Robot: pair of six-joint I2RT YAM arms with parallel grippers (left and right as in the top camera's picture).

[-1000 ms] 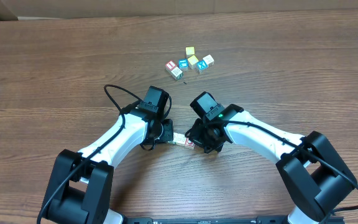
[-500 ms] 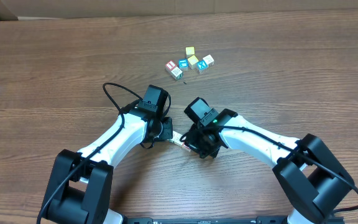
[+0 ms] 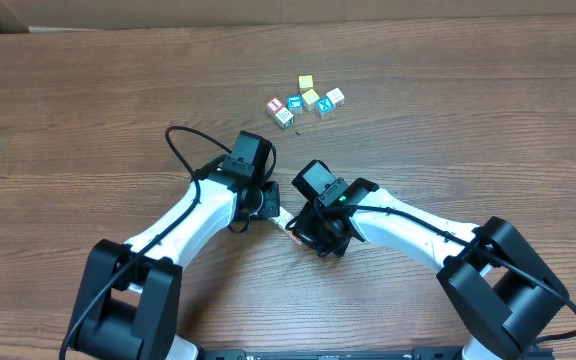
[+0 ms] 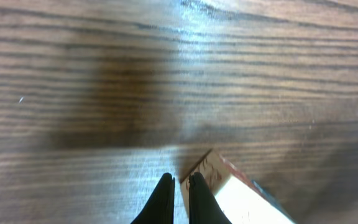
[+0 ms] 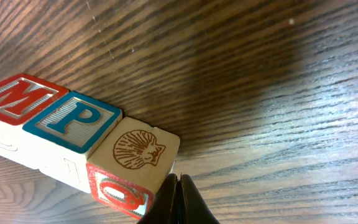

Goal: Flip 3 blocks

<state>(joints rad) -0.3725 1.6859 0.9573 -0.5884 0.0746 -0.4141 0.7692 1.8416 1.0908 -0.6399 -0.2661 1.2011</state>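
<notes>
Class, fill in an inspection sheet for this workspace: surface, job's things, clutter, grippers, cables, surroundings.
Surface: wooden table, dark wood grain.
Job's things: three blocks in a touching row, tops showing M, P and a shell.
Clutter: loose cluster of other blocks nearer the far edge.
Grippers: left gripper and right gripper both shut, empty, one at each end of the row.
Cables: black loop beside the left arm.
Surroundings: brown board behind the table.

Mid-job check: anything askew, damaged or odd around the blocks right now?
Nothing stands out. The three blocks sit flush in one straight row on the table, undamaged, with the shut left gripper and shut right gripper at opposite ends. The spare cubes cluster farther off.
</notes>
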